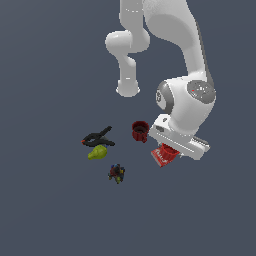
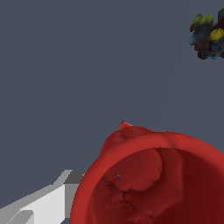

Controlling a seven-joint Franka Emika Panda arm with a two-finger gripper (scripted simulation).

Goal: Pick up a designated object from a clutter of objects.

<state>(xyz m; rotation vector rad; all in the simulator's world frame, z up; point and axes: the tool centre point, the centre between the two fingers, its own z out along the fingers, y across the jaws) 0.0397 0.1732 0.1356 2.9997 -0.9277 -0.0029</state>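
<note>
Left to right in exterior view: black clamp [image 1: 98, 137], pear [image 1: 98, 152], bead cluster [image 1: 116, 173], dark red mug [image 1: 139, 131], then red cup [image 1: 165, 154] under your gripper [image 1: 172, 150]. Wrist view: cup [image 2: 153, 179] fills lower right of frame, one finger [image 2: 43, 203] beside it. Jaws' state: cannot tell.

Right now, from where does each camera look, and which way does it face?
Exterior view: off the arm, above, looking down at the clutter; arm and gripper show, over the red cup.
Wrist view: on the wrist, looking into the red cup; one grey finger shows.
Shared: red cup, bead cluster.
</note>
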